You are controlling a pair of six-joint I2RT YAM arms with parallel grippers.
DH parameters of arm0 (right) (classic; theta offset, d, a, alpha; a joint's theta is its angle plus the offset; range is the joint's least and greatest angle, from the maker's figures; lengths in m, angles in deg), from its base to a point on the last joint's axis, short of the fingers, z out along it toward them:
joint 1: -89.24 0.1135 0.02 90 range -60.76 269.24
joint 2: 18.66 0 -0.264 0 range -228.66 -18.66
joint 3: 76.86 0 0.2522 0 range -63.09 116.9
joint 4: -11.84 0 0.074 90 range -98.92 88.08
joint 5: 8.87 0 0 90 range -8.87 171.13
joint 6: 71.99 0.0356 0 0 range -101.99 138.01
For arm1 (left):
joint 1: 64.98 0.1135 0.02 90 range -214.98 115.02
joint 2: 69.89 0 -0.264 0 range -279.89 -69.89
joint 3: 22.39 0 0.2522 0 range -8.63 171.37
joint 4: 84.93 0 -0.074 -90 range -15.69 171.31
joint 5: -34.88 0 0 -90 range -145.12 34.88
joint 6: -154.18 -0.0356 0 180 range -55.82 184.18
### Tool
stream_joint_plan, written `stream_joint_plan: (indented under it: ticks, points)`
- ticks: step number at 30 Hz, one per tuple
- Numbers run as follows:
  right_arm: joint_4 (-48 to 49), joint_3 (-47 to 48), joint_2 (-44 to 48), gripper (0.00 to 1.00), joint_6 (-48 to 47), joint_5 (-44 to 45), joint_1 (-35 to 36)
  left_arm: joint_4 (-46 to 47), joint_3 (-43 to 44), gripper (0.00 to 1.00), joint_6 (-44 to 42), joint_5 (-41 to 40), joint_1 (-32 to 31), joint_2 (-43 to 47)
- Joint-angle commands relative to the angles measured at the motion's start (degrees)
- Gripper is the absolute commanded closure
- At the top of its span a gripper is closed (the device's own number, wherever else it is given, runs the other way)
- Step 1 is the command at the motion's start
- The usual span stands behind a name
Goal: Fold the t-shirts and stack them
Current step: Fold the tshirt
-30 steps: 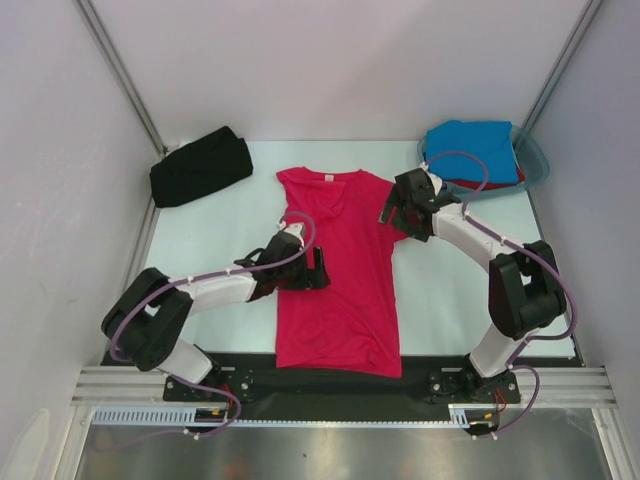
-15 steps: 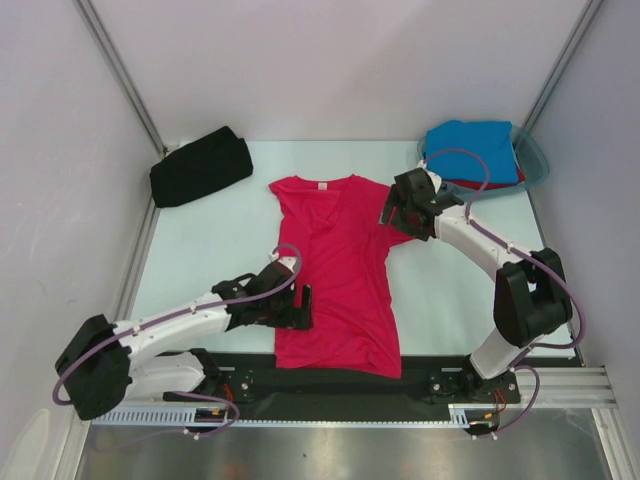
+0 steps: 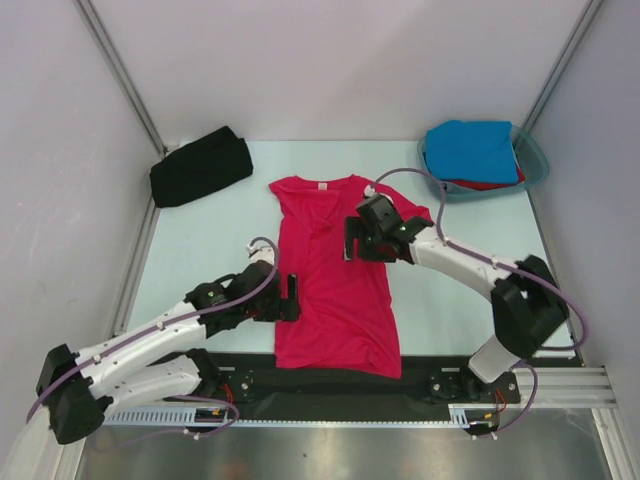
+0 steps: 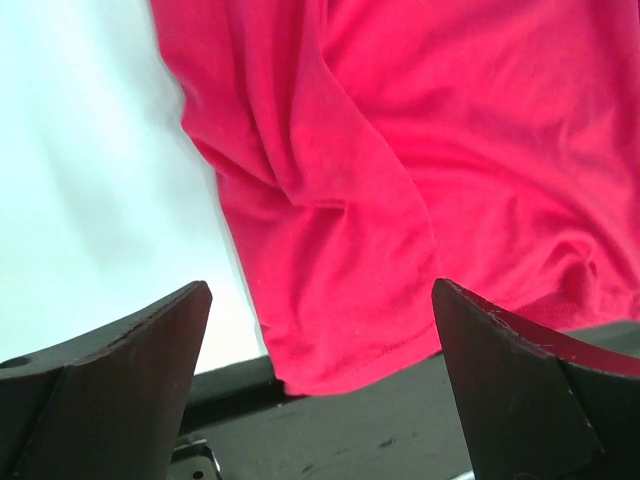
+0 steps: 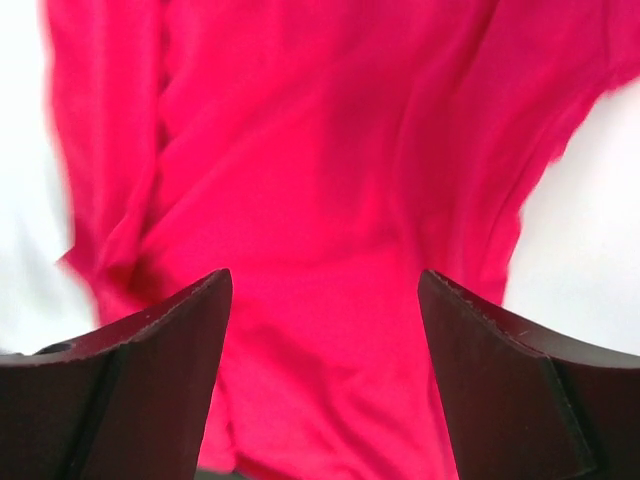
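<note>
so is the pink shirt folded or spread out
Mostly spread: the crimson-pink t-shirt lies full length on the table, sleeve out on the right; only its left edge looks turned in.

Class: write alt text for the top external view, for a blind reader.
A crimson-pink t-shirt lies spread on the table, open left gripper at its left edge, open right gripper over its chest. A black t-shirt lies back left; a teal tub holds a blue t-shirt.

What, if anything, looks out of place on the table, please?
The crimson-pink t-shirt is rumpled, and its hem spills over the near edge of the table onto the black base strip.
</note>
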Motion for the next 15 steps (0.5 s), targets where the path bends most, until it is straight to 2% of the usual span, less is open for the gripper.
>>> stream_joint_plan:
  ticks: [1,4,6,9,11,15]
  points:
    - [1.94,6.06,-8.00,0.18,-6.46,3.71,-0.22,2.87,2.86,0.00,0.08,-5.11,-0.12,-1.38]
    - [0.18,15.12,-17.58,0.16,-10.42,7.41,-0.31,9.46,5.23,0.00,-5.34,-7.40,1.19,-5.77]
    - [-0.70,21.34,-21.56,0.15,-11.40,10.74,-0.57,14.28,7.86,0.00,-7.64,-7.15,4.87,-11.37]
    - [-1.66,28.29,-28.16,0.14,-12.99,13.99,-1.54,21.21,11.03,0.00,-10.28,-0.04,11.64,-17.46]
    - [-1.23,30.68,-31.05,0.14,-13.61,15.93,-2.50,25.10,12.87,0.00,-12.38,2.87,14.28,-22.29]
    - [-0.44,34.55,-33.70,0.14,-15.71,17.44,-4.79,29.33,19.02,0.00,-15.38,3.23,16.40,-30.73]
